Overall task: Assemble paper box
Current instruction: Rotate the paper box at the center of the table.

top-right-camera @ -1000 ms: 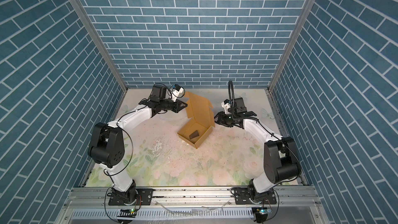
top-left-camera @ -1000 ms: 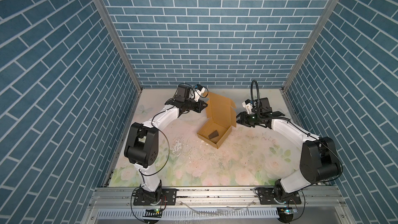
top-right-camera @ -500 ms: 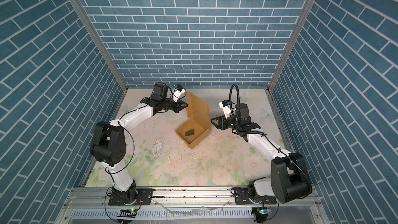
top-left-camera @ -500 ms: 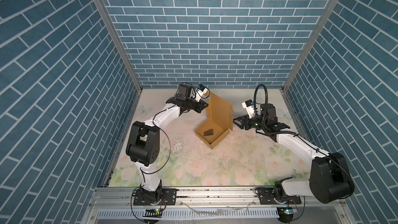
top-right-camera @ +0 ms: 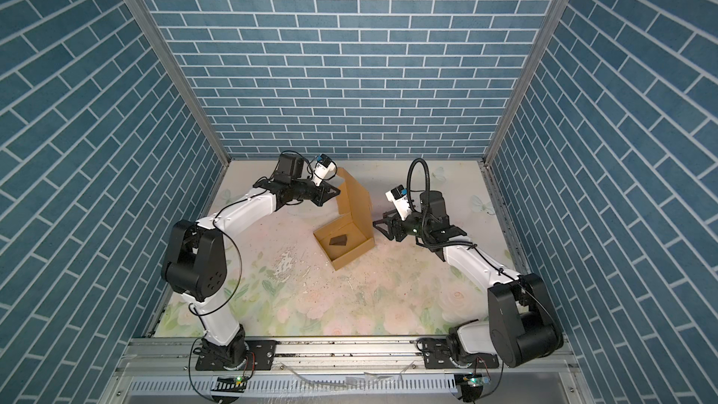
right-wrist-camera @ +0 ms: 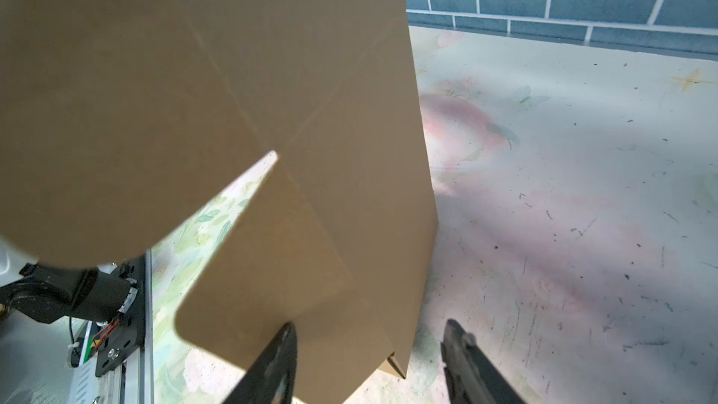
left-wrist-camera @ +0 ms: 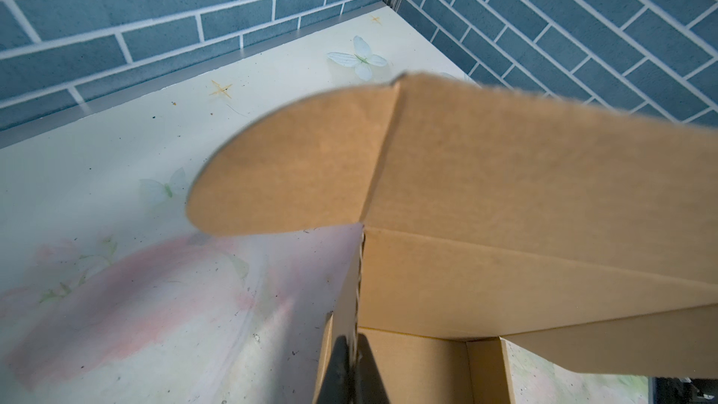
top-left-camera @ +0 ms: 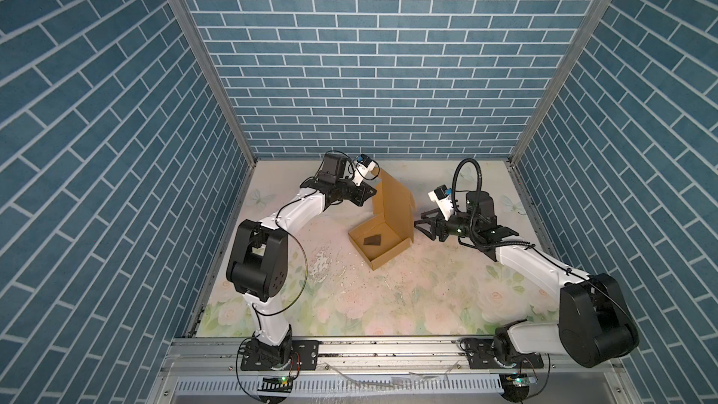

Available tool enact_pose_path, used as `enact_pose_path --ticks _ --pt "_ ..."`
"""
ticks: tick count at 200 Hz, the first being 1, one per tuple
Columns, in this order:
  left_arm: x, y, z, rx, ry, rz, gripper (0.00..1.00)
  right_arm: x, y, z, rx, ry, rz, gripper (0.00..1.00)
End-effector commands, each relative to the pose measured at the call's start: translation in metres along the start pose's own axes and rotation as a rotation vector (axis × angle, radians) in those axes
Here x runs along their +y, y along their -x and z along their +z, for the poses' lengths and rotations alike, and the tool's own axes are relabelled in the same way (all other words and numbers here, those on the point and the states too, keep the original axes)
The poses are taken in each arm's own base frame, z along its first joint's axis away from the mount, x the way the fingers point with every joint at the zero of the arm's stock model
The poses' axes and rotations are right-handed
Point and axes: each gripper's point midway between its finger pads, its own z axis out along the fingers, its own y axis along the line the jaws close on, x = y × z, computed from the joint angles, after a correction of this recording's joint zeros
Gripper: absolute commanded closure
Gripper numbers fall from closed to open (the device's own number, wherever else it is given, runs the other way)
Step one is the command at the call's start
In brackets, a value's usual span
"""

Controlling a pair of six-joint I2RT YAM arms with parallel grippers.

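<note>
Blue brick-pattern walls (top-left-camera: 369,71) close three sides of a floral-print table (top-left-camera: 388,297); a metal rail (top-left-camera: 388,347) runs along the near edge. Count: one paper box (top-left-camera: 392,207), two arms, one small dark chip (top-left-camera: 372,240). The paper box sits near the middle of the table, slightly toward the back wall, and shows in both top views. Its shallow tray (top-left-camera: 390,255) lies flat and its lid (top-right-camera: 355,204) stands roughly upright along the tray's side nearest the right arm. The chip lies on the tray floor, apart from the walls. Left gripper (top-left-camera: 368,193): fingers pressed together, pinching the cardboard edge high on the lid's far end; the left wrist view shows the dark fingers (left-wrist-camera: 342,375) clamped on that edge, with a rounded tab (left-wrist-camera: 287,165) sticking out above. Right gripper (top-left-camera: 421,225): jaws spread, just beside the lid's outer face. In the right wrist view the lid's near edge falls between the two fingers (right-wrist-camera: 279,359); contact cannot be told. The lid blocks most of that view. White flecks (top-left-camera: 320,262) mark the table near the tray, on the left arm's side.
</note>
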Motion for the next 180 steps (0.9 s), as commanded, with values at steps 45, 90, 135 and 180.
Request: enact_pose_path --ticks 45,90,135,180 --pt "-0.019 0.005 -0.008 -0.019 -0.033 0.015 0.94 0.032 -0.002 0.014 -0.020 0.122 -0.203 0.38" --pt "-0.019 0.002 -0.008 -0.021 -0.034 -0.002 0.94 0.044 -0.011 0.014 -0.011 0.172 -0.247 0.38" --pt "-0.021 0.001 -0.006 -0.018 -0.043 -0.007 0.94 0.042 -0.010 0.019 -0.008 0.158 -0.256 0.37" --pt "-0.024 -0.002 -0.005 -0.014 -0.052 -0.014 0.94 0.025 0.003 0.029 -0.045 0.072 -0.268 0.39"
